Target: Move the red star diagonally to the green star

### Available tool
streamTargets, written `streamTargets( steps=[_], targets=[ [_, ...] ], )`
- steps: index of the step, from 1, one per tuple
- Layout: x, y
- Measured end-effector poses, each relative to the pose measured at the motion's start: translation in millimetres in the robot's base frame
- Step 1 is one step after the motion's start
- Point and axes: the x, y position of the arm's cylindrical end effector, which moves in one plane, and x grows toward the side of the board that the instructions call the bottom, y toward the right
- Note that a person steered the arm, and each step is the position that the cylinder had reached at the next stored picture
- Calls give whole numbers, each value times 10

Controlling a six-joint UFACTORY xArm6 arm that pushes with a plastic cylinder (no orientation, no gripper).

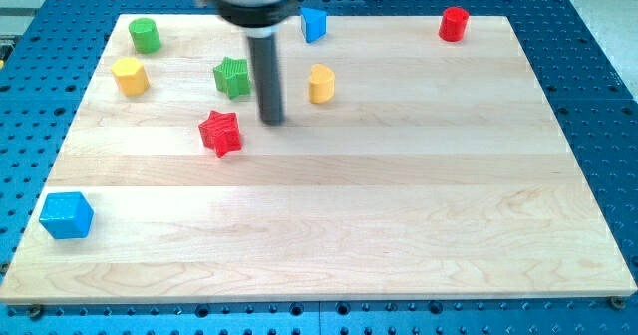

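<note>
The red star lies on the wooden board, left of centre. The green star lies just above it and slightly to the right, with a gap between them. My tip is to the right of the red star and below right of the green star, touching neither. The dark rod rises from it toward the view's top.
A green cylinder and a yellow block sit at the top left. A yellow block sits right of the rod. A blue block and a red cylinder are near the top edge. A blue cube lies at the left edge.
</note>
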Motion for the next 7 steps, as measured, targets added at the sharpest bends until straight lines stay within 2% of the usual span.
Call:
streamTargets(
  steps=[1,2,3,4,5,6,7],
  targets=[
    [301,-419],
    [301,-804],
    [418,-438],
    [649,-1098],
    [611,-1317],
    [539,-1322],
    [474,-965]
  ],
)
